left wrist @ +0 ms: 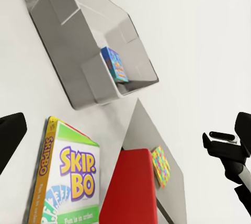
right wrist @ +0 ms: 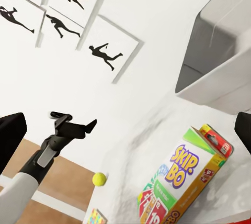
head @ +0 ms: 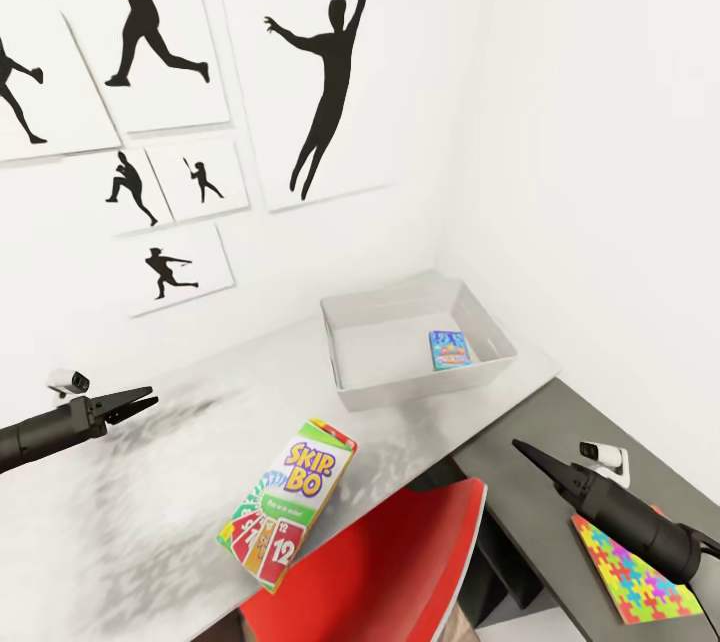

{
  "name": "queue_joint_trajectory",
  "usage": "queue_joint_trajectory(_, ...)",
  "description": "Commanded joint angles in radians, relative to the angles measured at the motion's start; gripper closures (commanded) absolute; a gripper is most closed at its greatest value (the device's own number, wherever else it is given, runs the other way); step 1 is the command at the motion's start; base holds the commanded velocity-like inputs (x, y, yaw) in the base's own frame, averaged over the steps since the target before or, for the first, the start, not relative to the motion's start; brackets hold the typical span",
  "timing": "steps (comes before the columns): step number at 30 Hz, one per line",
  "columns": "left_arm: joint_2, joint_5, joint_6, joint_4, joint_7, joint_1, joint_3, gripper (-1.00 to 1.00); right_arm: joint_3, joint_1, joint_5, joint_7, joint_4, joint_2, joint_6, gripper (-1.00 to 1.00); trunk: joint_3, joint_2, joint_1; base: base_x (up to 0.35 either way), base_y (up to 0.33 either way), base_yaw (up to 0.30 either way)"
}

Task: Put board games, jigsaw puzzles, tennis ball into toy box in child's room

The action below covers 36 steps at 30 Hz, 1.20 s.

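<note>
The light grey toy box [head: 352,354] stands on the pale table [head: 150,522] in the corner, and a small blue board game [head: 450,349] lies inside it. The Skip-Bo board game [head: 288,502] rests on the table near its front edge. One jigsaw puzzle [head: 632,572] lies on the lower dark grey top. The tennis ball [right wrist: 99,179] sits near the table's left edge in the right wrist view. My left gripper [head: 145,400] hovers open over the table's left part. Over the dark top my right gripper [head: 522,448] hangs open, pointing toward the Skip-Bo box. Neither gripper holds anything.
A red chair [head: 390,572] stands tucked under the table just below the Skip-Bo box. White walls close the corner behind and to the right of the toy box. Black silhouette posters [head: 330,72] hang on the back wall.
</note>
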Motion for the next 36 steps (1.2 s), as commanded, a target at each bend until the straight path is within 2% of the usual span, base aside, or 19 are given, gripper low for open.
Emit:
queue_joint_trajectory(1, 0.000, -0.001, 0.011, 0.000, -0.005, 0.000, 0.000, -1.00, 0.000, -0.001, -0.006, 0.000, 0.000, 0.000, 0.006, -1.00, 0.000, -0.002, 0.001, 0.000, 0.000, 0.000)
queue_joint_trajectory(27, -0.002, -0.001, 0.011, 0.000, -0.005, 0.000, 0.000, -1.00, -0.001, -0.001, -0.010, 0.003, 0.003, 0.000, 0.005, -1.00, 0.007, -0.002, 0.001, -0.001, 0.000, 0.000)
queue_joint_trajectory(36, -0.002, -0.001, 0.011, -0.001, -0.005, -0.001, 0.000, -1.00, -0.002, 0.001, -0.012, 0.014, 0.003, 0.000, 0.005, -1.00, 0.007, -0.002, 0.001, -0.149, -0.002, 0.000)
